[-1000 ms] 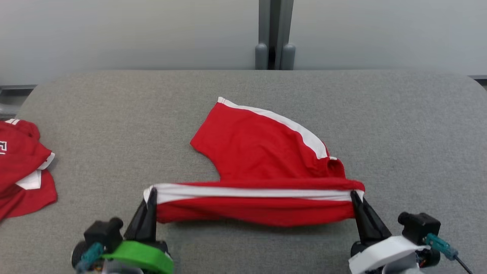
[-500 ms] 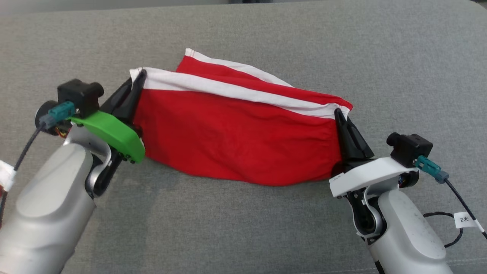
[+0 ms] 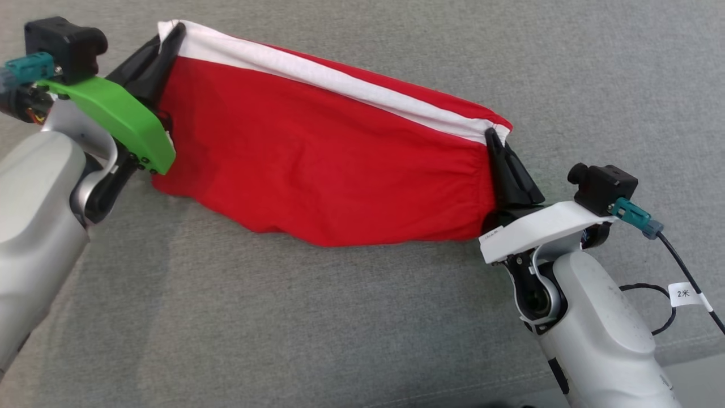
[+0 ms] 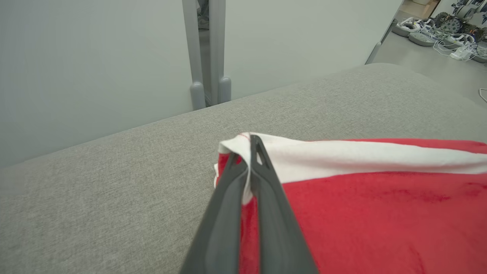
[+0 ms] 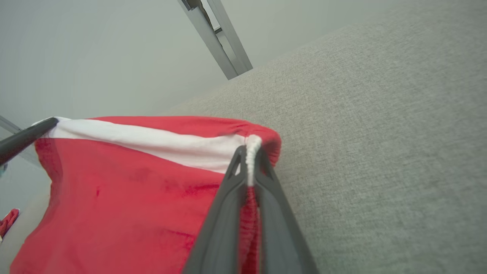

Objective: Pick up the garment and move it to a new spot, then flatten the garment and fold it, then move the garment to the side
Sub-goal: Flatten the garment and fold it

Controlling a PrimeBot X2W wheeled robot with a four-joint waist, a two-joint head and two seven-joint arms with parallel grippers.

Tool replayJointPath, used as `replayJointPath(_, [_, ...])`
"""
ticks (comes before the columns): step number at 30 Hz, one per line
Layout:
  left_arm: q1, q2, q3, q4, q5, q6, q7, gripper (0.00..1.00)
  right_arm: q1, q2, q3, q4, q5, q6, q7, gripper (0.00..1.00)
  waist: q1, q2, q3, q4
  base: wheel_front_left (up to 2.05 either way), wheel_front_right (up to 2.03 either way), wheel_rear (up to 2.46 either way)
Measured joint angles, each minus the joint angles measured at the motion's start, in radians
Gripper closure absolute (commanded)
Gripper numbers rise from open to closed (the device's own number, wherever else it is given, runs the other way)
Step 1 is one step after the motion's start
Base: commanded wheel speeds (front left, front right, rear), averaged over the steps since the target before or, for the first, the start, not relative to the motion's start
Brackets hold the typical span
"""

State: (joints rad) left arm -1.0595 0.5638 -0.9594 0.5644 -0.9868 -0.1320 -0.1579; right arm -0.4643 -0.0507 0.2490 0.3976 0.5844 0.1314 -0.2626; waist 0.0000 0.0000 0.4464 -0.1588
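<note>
- Left end effector (image 3: 174,32): fingers pressed together, clamped on the white-striped corner of the red garment (image 3: 317,153); left wrist view confirms this (image 4: 252,141).
- Right end effector (image 3: 490,135): fingers together, pinching the gathered opposite corner; fabric is bunched between the tips in the right wrist view (image 5: 249,151).
- Garment is stretched taut between the two, white stripe (image 3: 340,85) along the top edge, red body hanging below.
- Left end sits higher in the head view, so the span is tilted.
- Lower hem sags toward the grey tabletop (image 3: 362,323); can't tell if it touches.
</note>
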Motion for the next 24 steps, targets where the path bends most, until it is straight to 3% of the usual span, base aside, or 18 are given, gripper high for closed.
replayJointPath(10, [-0.052,0.010,-0.105,0.110,-0.072,0.000,-0.040,1.00,-0.008,0.001,0.031,-0.010,0.046,0.000,0.000,1.00,0.0000,0.0000,0.053,-0.060,0.00,0.00,0.00])
replayJointPath(11, [-0.053,0.006,-0.110,0.121,-0.079,0.000,-0.049,1.00,-0.008,0.001,0.035,-0.011,0.051,0.000,0.000,0.95,0.0000,0.0000,0.056,-0.063,0.00,0.00,0.00])
replayJointPath(12, [-0.053,0.003,-0.117,0.129,-0.080,0.000,-0.056,0.93,-0.009,0.001,0.037,-0.012,0.056,0.000,0.000,0.53,0.0000,0.0000,0.057,-0.065,0.00,0.00,0.00])
replayJointPath(13, [-0.053,-0.001,-0.125,0.138,-0.084,0.000,-0.063,0.54,-0.009,0.001,0.039,-0.016,0.057,0.000,0.000,0.00,0.0000,0.0000,0.057,-0.066,0.00,0.00,0.00])
replayJointPath(14, [-0.053,-0.007,-0.130,0.150,-0.089,0.000,-0.070,0.00,-0.009,0.001,0.038,-0.021,0.057,0.000,0.000,0.00,0.0000,0.0000,0.056,-0.066,0.00,0.00,0.00])
replayJointPath(19, [-0.031,-0.029,-0.116,0.191,-0.115,0.000,-0.099,0.00,-0.001,0.001,0.018,-0.032,0.026,0.000,0.000,0.00,0.0000,0.0000,0.036,-0.056,0.00,0.00,0.00])
replayJointPath(24, [0.040,-0.075,0.048,0.175,-0.113,0.000,-0.105,0.00,0.043,0.001,-0.043,-0.042,-0.018,0.000,0.000,0.00,0.0000,0.0000,0.007,-0.036,0.00,0.00,0.00])
